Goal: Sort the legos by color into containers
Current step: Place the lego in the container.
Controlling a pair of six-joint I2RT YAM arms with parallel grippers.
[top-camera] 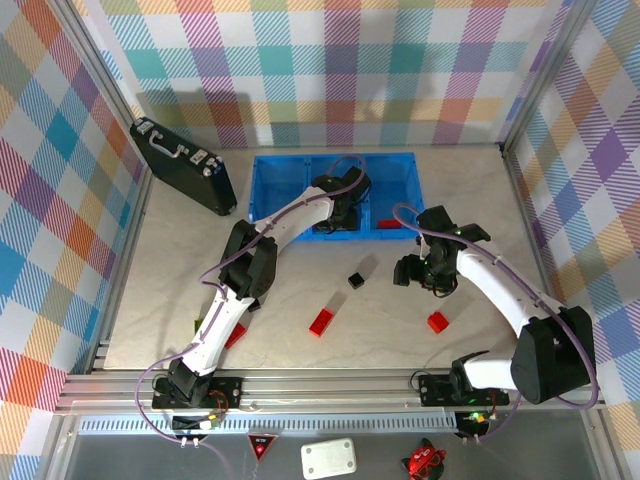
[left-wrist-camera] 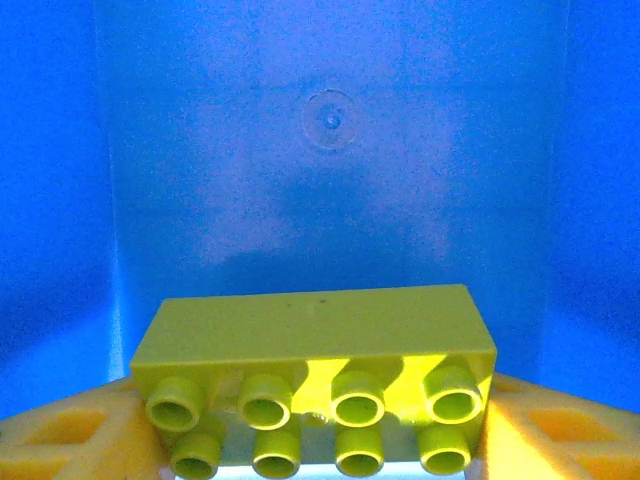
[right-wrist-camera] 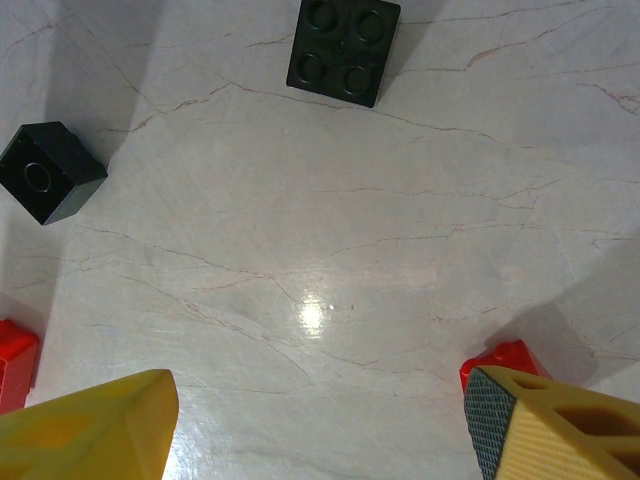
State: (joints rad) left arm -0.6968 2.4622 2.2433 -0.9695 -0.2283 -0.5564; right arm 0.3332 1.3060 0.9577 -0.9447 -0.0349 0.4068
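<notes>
My left jaws clamp a lime brick (left-wrist-camera: 315,330) above the blue tray (left-wrist-camera: 330,180), ready to drop it; my right jaws gape empty.

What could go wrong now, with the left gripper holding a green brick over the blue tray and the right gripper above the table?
1. The lime green brick sits in the left gripper above the floor of the blue tray. If it is released from there, it might bounce into a neighbouring compartment.
2. The open right gripper has one finger beside a red brick. If it descends here, it may knock the brick away instead of straddling it.
</notes>
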